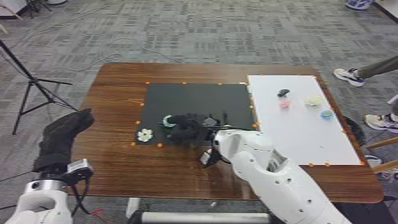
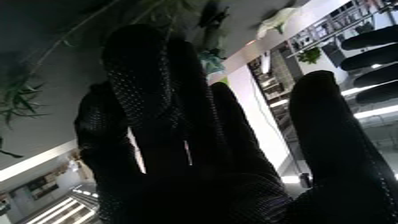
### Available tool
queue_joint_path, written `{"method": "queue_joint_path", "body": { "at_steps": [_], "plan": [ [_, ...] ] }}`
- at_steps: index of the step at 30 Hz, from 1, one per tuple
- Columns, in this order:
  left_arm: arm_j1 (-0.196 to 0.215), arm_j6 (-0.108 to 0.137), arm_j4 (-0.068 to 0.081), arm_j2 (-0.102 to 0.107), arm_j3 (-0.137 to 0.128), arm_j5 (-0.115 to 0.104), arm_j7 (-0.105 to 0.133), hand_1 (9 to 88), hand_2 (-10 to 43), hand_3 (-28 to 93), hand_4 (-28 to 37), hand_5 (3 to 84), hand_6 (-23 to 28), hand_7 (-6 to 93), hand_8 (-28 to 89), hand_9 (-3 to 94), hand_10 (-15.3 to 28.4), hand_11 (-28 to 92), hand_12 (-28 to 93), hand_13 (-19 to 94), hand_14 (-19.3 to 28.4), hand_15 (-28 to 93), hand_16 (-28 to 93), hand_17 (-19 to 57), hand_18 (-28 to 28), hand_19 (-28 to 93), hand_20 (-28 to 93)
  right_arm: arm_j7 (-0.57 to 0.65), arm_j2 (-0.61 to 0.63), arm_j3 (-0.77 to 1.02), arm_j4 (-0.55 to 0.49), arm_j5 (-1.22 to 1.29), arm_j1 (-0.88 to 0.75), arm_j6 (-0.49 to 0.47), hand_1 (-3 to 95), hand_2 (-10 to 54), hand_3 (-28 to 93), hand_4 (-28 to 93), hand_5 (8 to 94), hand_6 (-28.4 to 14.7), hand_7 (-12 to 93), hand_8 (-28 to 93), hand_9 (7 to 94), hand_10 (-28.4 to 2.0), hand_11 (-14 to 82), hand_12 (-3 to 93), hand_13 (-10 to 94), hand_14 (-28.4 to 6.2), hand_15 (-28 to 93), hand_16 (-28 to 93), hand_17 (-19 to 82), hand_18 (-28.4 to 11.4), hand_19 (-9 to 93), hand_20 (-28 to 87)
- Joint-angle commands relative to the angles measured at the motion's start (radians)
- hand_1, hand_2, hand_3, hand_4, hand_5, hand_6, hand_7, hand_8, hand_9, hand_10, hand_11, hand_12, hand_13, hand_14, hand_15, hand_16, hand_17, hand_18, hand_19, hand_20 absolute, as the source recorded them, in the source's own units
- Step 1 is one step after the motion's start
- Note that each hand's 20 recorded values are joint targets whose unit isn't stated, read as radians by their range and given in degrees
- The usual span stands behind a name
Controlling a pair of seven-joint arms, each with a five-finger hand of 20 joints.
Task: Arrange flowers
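Observation:
My right hand is over the lower part of the black mat, its fingers toward the left. A pale teal flower shows beside its fingertips, and a white flower lies at the mat's lower left corner. In the right wrist view the right hand has partly curled fingers with the thumb apart. Near its fingertips are a teal flower, a white flower and green foliage; contact cannot be told. My left hand is at the table's left edge, fingers extended.
On the white sheet at the right are a dark item, a pink flower, a cream flower and a blue flower. Small orange markers edge the mat and sheet. A tripod stands left of the table.

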Motion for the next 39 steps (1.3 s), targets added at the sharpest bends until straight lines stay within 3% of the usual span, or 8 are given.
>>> {"method": "queue_joint_path", "body": {
  "at_steps": [1, 25, 39],
  "plan": [
    [0.003, -0.017, -0.006, 0.0, -0.002, 0.001, -0.013, 25.2, 3.9, 72, -23.6, 48.2, 0.9, 19.5, -8, 46.8, 12.5, 20, 13, 37, 16.9, 19, 0, 1.0, 12.0, 5, 15, 0.001, -0.035, -0.02, 0.003, -0.008, -0.008, -0.023, 23.8, 15.4, 60, -16, 30.5, -6.2, 10, -8, 61.7, -14.2, 8.8, 9.3, 69, -16.0, 60, 29, 29, -27.5, 79, 55],
    [0.009, -0.012, -0.009, -0.006, -0.004, -0.004, 0.0, 25.5, 4.0, 72, -23.4, 48.0, 0.2, 19.5, -8, 46.4, 12.4, 20, 13, 37, 16.8, 19, 1, 0.8, 12.1, 5, 15, -0.018, -0.052, -0.045, 0.01, -0.027, 0.025, -0.028, 23.8, 15.5, 60, -16, 30.5, -6.2, 9, -8, 61.7, -14.3, 8.7, 9.3, 69, -15.9, 60, 30, 29, -27.5, 79, 55],
    [0.017, -0.008, -0.014, -0.007, -0.005, -0.004, -0.001, 25.8, 4.0, 72, -23.3, 48.6, -0.4, 19.7, -8, 46.4, 12.3, 20, 13, 37, 16.8, 19, 1, 0.8, 12.1, 5, 15, -0.001, 0.018, -0.027, -0.065, 0.04, 0.046, -0.004, 23.6, 15.5, 60, -16, 30.6, -6.0, 10, -8, 61.7, -14.2, 8.8, 9.4, 69, -16.2, 61, 30, 29, -27.5, 79, 55]
  ]
}}
